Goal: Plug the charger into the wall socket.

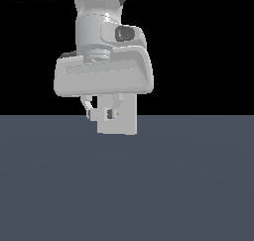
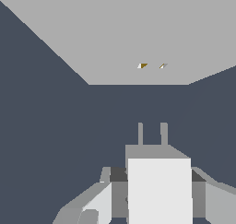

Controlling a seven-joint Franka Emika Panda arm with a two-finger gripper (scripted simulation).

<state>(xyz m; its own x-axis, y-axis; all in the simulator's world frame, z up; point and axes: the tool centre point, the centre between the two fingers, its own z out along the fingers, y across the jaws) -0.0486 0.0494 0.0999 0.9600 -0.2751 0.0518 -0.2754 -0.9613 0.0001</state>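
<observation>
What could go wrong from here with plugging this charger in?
The charger's prongs line up side to side with the two slots in the wall socket, but if they drift they may strike its flat face. A gap remains to close. Pushing off-line might twist the charger in the tool.

Flat, even, seemingly shadowless, sharp renders.
</observation>
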